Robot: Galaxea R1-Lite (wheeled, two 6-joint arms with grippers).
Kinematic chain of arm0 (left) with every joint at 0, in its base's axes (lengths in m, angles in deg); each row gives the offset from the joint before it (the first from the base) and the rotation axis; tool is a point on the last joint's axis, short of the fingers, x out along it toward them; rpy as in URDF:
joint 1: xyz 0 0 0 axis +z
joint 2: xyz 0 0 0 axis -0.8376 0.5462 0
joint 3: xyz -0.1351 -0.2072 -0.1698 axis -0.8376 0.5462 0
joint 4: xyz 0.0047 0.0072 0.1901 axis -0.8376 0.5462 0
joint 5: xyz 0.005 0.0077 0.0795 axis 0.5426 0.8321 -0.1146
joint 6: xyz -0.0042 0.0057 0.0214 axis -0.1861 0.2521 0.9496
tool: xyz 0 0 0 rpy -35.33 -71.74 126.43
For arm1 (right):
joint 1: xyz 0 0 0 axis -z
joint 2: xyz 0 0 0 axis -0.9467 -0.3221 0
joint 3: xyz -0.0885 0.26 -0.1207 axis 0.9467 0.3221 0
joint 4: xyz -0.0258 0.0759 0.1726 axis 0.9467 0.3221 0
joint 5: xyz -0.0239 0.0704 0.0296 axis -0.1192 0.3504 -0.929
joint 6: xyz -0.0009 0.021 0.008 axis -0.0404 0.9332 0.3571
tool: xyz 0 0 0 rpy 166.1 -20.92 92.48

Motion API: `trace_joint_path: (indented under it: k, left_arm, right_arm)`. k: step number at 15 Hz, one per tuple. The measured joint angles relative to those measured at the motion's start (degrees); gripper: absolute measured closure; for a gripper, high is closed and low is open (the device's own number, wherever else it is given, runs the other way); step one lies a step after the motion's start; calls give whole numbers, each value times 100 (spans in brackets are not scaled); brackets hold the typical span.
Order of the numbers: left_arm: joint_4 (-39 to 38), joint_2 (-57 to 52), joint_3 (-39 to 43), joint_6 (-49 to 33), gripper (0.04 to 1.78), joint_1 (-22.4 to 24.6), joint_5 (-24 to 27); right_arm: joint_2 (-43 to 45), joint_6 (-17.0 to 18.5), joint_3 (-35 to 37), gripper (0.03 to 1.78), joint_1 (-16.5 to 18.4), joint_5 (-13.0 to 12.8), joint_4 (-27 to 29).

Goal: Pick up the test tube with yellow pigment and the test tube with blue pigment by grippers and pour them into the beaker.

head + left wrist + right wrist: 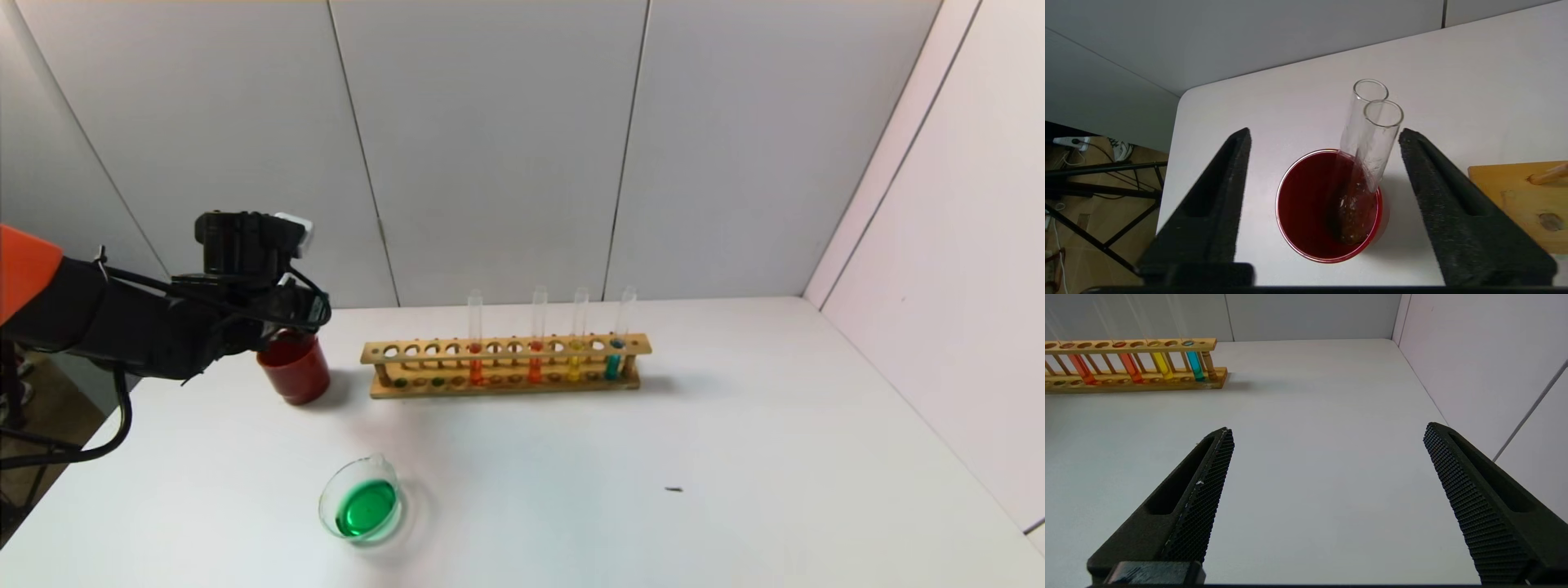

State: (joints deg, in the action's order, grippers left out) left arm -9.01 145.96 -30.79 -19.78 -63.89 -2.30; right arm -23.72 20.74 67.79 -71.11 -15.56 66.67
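The test tube with yellow pigment [575,359] and the test tube with blue pigment [614,358] stand upright at the right end of a wooden rack [506,385]. Both also show in the right wrist view, yellow [1161,363] and blue [1195,365]. The beaker [363,502] sits at the front left and holds green liquid. My left gripper [298,317] hovers open and empty over a dark-red cup [295,371]. In the left wrist view the left gripper [1325,132] straddles that cup [1306,212], which holds two empty clear tubes [1372,139]. My right gripper [1327,428] is open and empty over bare table, out of the head view.
Two orange-red tubes [475,363] stand in the rack left of the yellow one. A small dark speck [673,489] lies on the table at the right. Grey wall panels close off the back and right side. The table's left edge is near the cup.
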Motion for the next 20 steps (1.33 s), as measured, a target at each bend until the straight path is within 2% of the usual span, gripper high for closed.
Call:
trace_joint_path:
  k: [2,5,9,14,20]
  left_arm:
    - [32,-257,45,27,25,0,55]
    - [199,-837,106,41,8,4,66]
    - [590,-2068,472,38,7,105,221]
    - [1591,-4498,1435,-9,7,216,566]
    - [3823,-7492,2068,-127,7,243,618]
  right_arm:
    - [0,0,0,11,0,2,0]
    - [0,0,0,11,0,2,0]
    - [0,0,0,11,0,0,0]
    - [0,-2,0,11,0,2,0]
    - [0,-2,0,11,0,0,0]
